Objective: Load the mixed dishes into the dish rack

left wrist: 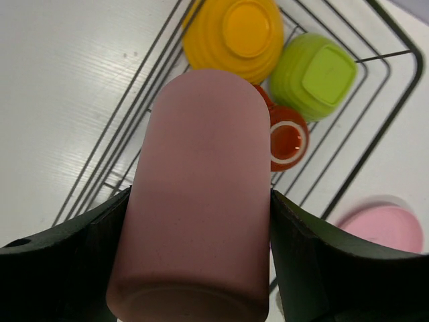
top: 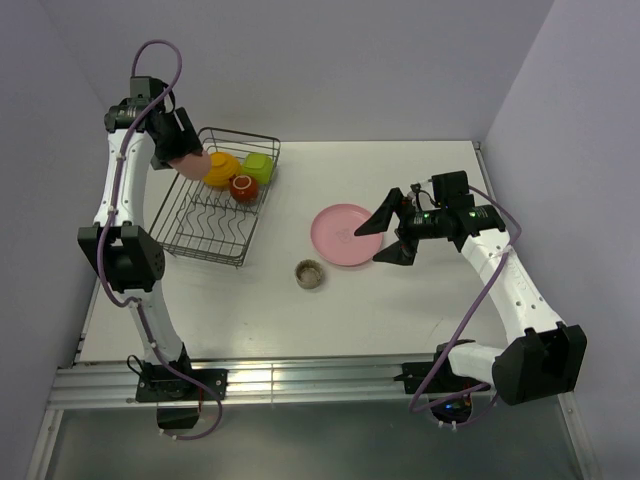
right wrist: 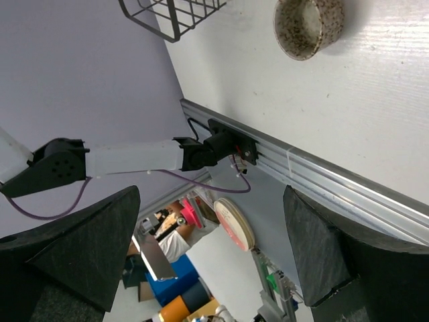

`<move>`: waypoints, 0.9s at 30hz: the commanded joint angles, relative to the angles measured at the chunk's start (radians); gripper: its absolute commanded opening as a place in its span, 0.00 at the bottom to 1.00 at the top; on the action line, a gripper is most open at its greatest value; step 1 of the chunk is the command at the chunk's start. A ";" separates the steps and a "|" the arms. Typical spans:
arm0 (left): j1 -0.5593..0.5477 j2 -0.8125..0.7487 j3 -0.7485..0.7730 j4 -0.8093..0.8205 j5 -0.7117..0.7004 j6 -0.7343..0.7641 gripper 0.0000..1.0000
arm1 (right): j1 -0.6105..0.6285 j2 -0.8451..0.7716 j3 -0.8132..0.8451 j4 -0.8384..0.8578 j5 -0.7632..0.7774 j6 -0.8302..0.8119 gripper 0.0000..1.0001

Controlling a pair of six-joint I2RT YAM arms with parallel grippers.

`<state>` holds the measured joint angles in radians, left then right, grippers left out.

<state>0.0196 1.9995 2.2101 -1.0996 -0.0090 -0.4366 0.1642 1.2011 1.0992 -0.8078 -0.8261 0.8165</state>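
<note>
My left gripper is shut on the pink tumbler and holds it over the far left corner of the black wire dish rack. In the rack sit the orange-yellow bowl, the yellow-green bowl and the red-brown mug, all bottom up in the left wrist view, where the rack wires also show. The pink plate lies on the table right of the rack. The small grey-brown dish stands in front of it. My right gripper is open and empty, tilted over the plate's right edge.
The white table ends in a metal rail at the near edge. Walls close in at the back and on both sides. The right wrist view shows the dish, a rack corner and the left arm's base.
</note>
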 commanded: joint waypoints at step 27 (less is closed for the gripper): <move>-0.125 0.251 0.069 -0.060 -0.218 0.096 0.00 | 0.015 0.041 0.027 -0.070 0.039 -0.077 0.93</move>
<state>-0.1097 2.2303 2.2444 -1.1233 -0.1959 -0.3702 0.1726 1.2369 1.0992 -0.8608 -0.7982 0.7628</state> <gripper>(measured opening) 0.766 0.936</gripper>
